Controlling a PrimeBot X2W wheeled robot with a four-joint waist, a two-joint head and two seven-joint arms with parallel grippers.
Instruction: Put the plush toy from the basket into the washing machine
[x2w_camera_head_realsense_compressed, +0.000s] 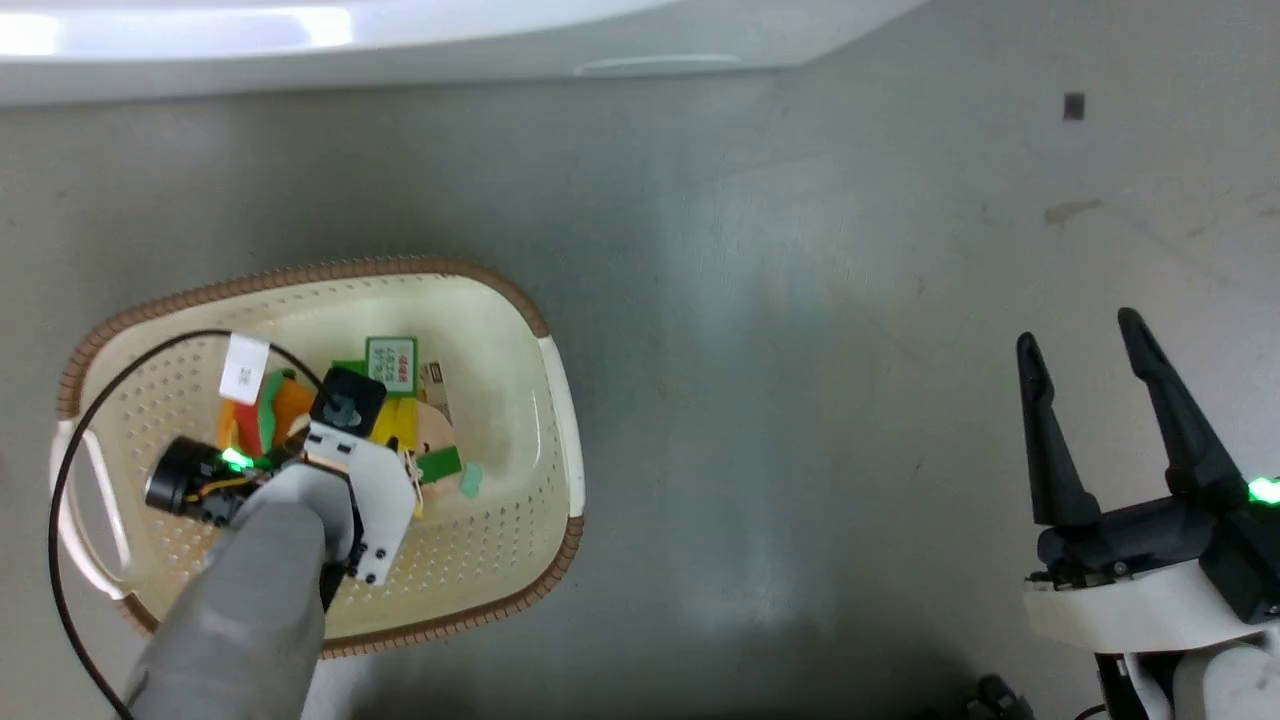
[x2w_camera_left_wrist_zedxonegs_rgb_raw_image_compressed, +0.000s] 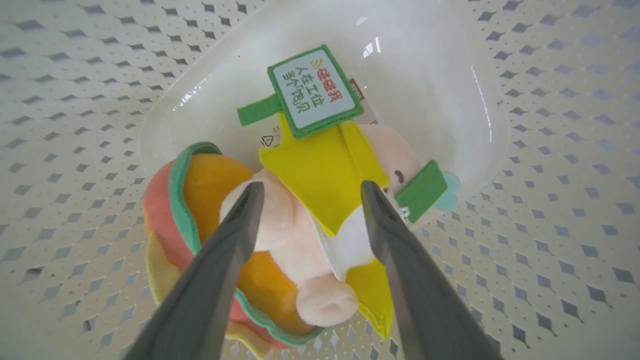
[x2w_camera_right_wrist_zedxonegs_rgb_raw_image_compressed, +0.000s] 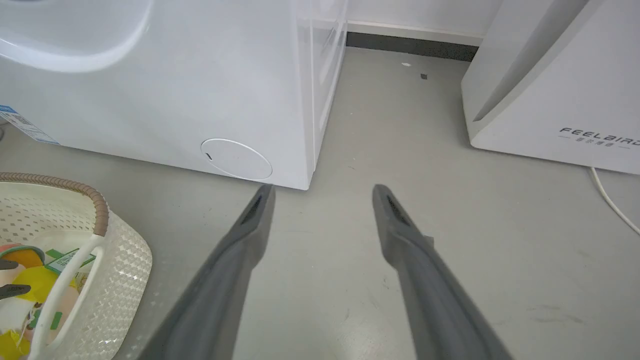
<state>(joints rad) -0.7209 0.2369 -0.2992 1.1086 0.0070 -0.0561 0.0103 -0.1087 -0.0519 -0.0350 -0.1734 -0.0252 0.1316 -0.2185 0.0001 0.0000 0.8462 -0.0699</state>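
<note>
early yet: left pincer (x2w_camera_left_wrist_zedxonegs_rgb_raw_image_compressed: 311, 187) is hanging released astride the plush toy (x2w_camera_left_wrist_zedxonegs_rgb_raw_image_compressed: 320, 170), lying in the basket (x2w_camera_head_realsense_compressed: 540, 330); grasping, lifting and loading the washing machine (x2w_camera_right_wrist_zedxonegs_rgb_raw_image_compressed: 200, 100) are remaining. right pincer (x2w_camera_head_realsense_compressed: 1079, 328) is idling, released.

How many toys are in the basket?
1. The plush toy lies on the bottom of the basket, between the open fingers of the left claw. The arm covers part of the basket from above, so something small could be hidden.
</note>
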